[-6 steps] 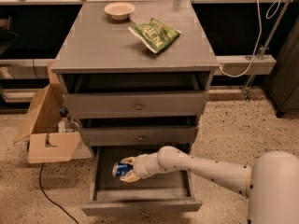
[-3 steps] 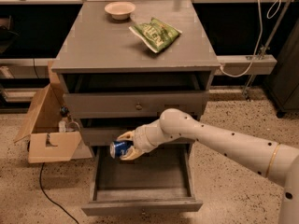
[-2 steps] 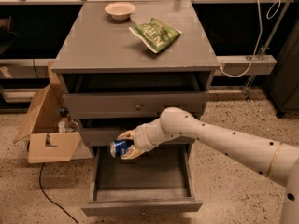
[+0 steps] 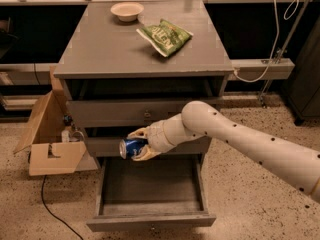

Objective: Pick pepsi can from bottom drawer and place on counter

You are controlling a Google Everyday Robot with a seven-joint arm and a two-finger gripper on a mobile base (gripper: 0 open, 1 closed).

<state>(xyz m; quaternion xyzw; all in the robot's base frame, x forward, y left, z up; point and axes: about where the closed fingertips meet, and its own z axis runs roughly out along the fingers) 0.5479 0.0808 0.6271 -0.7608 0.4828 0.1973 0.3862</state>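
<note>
The bottom drawer (image 4: 150,184) is seen pulled open below the hand (image 4: 135,146), its flat grey floor left bare. The pepsi can (image 4: 129,148) is pinched on its side between the fingers of the hand, clear of the drawer and level with the middle drawer front (image 4: 102,147), which lies just behind it. The picking step is judged done, and the carry to the bench (image 4: 110,46) is judged to be in hand. A further rise is called for next, past the upper drawer front (image 4: 115,115) and the overhanging edge above the hand, then a reach forward over the top (the can would best be turned upright before release). A bare stretch of matte grey bench is offered above and beyond the hand; a green crisp bag (image 4: 165,36) lies farther back and to its right, and a small pale bowl (image 4: 127,10) farther still, at the rear edge. An open cardboard box (image 4: 50,144) is set on the speckled floor (image 4: 250,204) to the left of the hand. A dark wall with a pale rail (image 4: 260,69) is seen behind
</note>
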